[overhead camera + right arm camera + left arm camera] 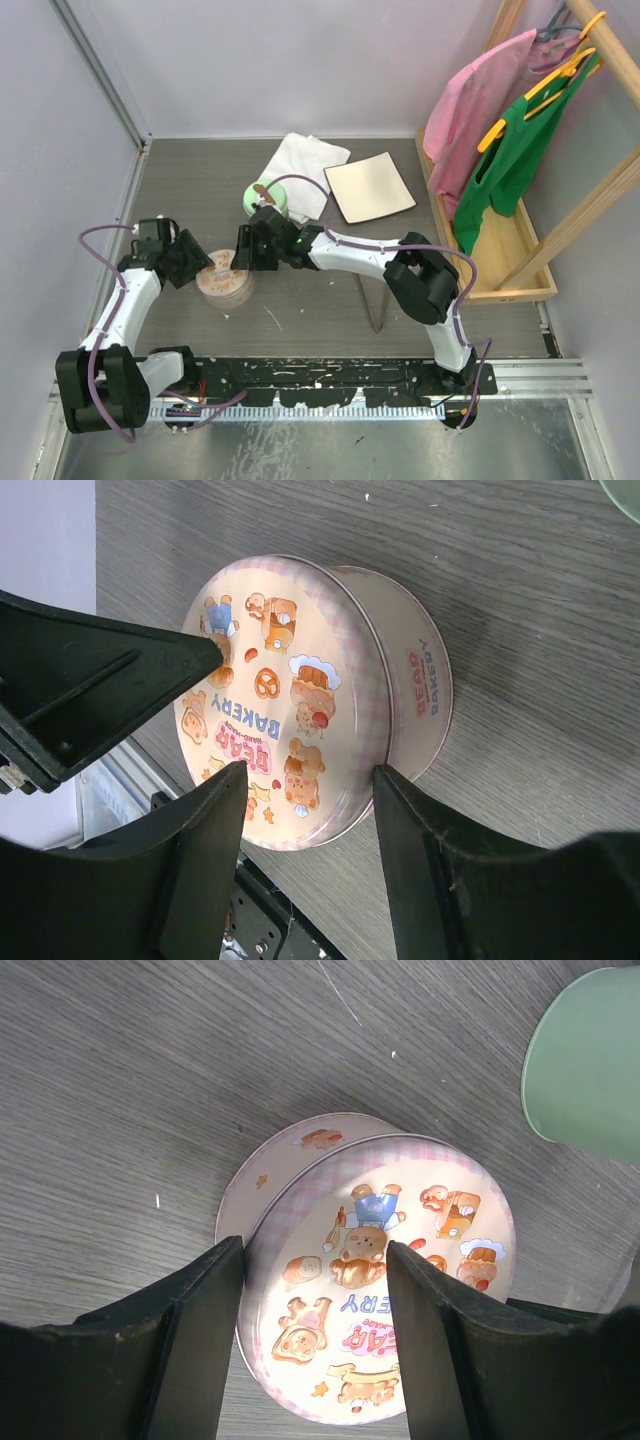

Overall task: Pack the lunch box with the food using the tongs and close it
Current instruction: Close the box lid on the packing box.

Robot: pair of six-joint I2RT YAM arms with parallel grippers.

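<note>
A grey surface (200, 170) is seen, with a wooden rack (585, 213) of pink and green garments at its right edge. The round pink lunch box (226, 283), lid on, is set toward the left, between the two arms. The left jaws are held apart over its lid, gripping nothing. The right jaws are likewise spread across the lid's rim. A mint-green container (262, 199) is placed just behind. The tongs (373, 318) are laid on the surface, well right of the box.
</note>
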